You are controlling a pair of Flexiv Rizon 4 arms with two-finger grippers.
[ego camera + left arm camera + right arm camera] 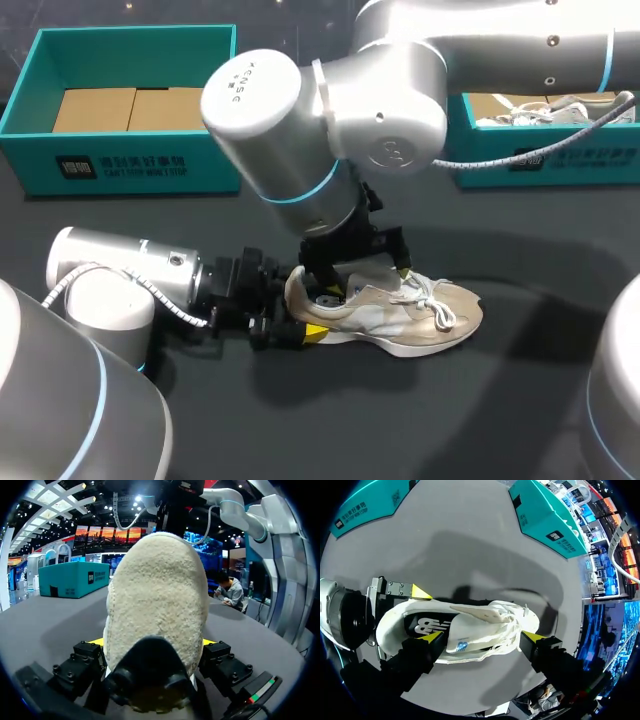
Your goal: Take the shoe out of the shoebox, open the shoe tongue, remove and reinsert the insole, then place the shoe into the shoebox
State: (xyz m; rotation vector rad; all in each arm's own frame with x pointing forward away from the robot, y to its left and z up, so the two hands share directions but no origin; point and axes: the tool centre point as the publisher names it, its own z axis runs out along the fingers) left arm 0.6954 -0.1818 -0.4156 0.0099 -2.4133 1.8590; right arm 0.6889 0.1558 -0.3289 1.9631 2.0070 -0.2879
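Note:
A beige sneaker lies on the dark table, toe pointing right. My left gripper comes in low from the left and is shut on its heel. In the left wrist view the fuzzy heel fills the space between the fingers. My right gripper hangs open just above the shoe, one yellow tip by the laces. In the right wrist view the right gripper straddles the white tongue and laces. The dark insole shows inside the shoe's mouth.
A teal shoebox with cardboard inside stands at the back left. A second teal box at the back right holds another pale shoe. My right arm's big elbow looms over the table's middle.

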